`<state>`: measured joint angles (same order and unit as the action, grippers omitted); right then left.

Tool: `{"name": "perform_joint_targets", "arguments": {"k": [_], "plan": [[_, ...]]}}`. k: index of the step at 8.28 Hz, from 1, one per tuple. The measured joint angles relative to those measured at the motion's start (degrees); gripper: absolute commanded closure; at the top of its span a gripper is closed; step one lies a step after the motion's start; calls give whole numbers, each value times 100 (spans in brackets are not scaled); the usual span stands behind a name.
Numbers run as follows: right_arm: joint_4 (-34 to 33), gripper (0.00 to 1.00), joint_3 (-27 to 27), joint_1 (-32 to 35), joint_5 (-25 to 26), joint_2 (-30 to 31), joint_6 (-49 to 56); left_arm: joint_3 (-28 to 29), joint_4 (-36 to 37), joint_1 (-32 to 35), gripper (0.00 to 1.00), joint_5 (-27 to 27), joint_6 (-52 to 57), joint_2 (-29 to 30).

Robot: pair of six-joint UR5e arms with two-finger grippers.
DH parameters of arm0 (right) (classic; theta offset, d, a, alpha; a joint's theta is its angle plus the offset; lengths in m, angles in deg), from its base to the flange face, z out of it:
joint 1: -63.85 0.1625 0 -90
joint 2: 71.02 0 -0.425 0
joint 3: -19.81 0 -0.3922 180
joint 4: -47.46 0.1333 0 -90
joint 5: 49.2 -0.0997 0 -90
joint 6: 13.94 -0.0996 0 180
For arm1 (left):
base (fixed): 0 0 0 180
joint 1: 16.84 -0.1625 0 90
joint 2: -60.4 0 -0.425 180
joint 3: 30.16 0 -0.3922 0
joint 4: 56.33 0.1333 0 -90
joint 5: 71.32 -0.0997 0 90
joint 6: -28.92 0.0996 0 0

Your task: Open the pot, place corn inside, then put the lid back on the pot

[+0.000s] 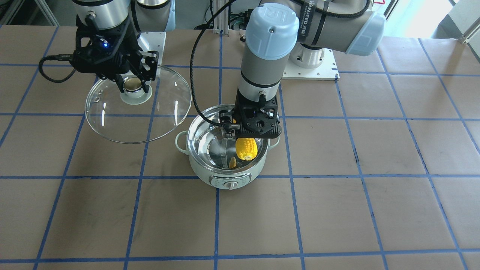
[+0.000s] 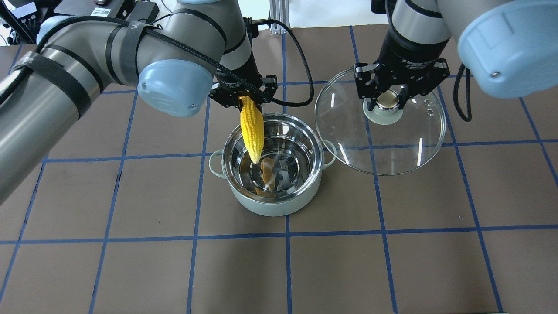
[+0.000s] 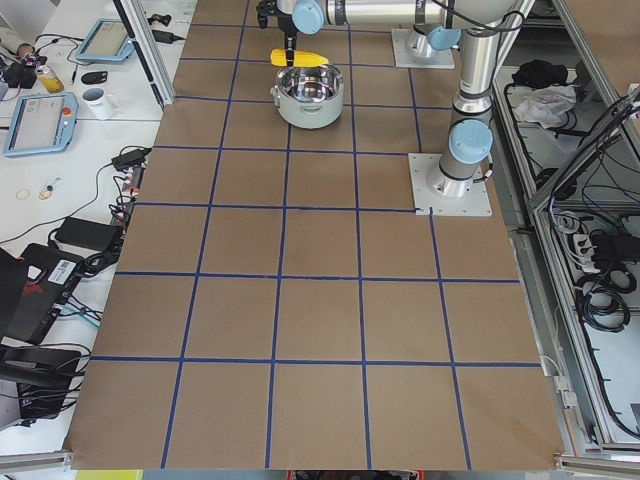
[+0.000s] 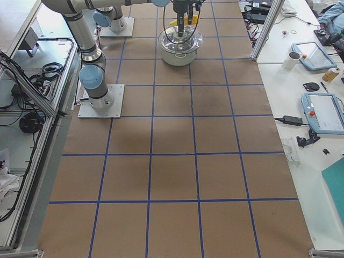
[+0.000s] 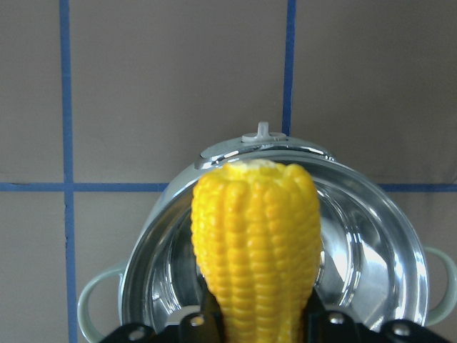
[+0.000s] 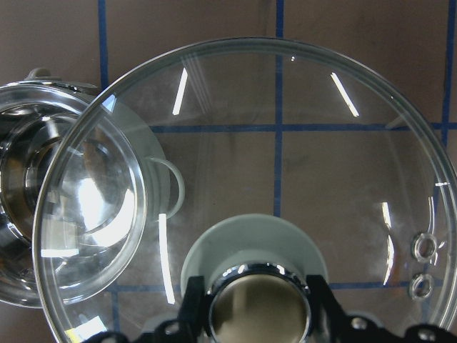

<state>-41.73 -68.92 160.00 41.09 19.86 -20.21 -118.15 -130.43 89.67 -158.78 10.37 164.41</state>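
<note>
Overhead exterior view, holdings listed as they stand.

1. My left fingers (image 2: 238,99): closed on one end of the corn (image 2: 252,131). The cob is bright yellow and hangs from my grip with its free end over the open mouth of the pot (image 2: 270,205). My left wrist camera looks straight down the cob into the shiny steel bowl. I cannot tell whether the free end dips below the rim.

2. My right fingers (image 2: 367,98): clamped on either side of the gold knob (image 2: 389,101) of the lid (image 2: 383,144). The lid is clear glass, held roughly level beside the pot on my right. Its edge overlaps the pot's nearer loop handle (image 2: 330,152). Two small vent holes (image 6: 423,246) sit near the rim.

3. Pot: pale mint green, uncovered, standing on the worktop (image 2: 130,196) between my two arms. A yellow-brown reflection of the cob shows on its steel bottom. The control dial (image 1: 231,184) faces away from me, seen in the front-facing view.

4. Worktop: brown covering, squared off by blue tape lines (image 2: 196,237). The pot stands across one of them.
</note>
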Motion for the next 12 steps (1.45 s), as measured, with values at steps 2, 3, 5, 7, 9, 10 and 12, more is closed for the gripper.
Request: {"name": "perform_joint_targets", "arguments": {"k": [2, 3, 5, 7, 9, 10, 12], "plan": [[89, 64, 3, -428, 69, 31, 575, -238, 2, 143, 100, 126, -246, 104], [112, 64, 4, -610, 85, 37, 797, -322, 20, 214, 100, 143, -350, 201], [141, 64, 2, -760, 93, 41, 990, -382, 87, 381, 100, 142, -436, 422], [162, 64, -3, -785, 94, 44, 1025, -396, 105, 479, 100, 135, -455, 620], [185, 64, -4, -784, 88, 44, 1030, -401, 116, 498, 100, 133, -440, 732], [189, 64, -4, -783, 87, 45, 1028, -402, 162, 500, 100, 129, -423, 793], [191, 64, -4, -782, 86, 45, 1030, -407, 275, 502, 1, 125, -411, 890]]}}
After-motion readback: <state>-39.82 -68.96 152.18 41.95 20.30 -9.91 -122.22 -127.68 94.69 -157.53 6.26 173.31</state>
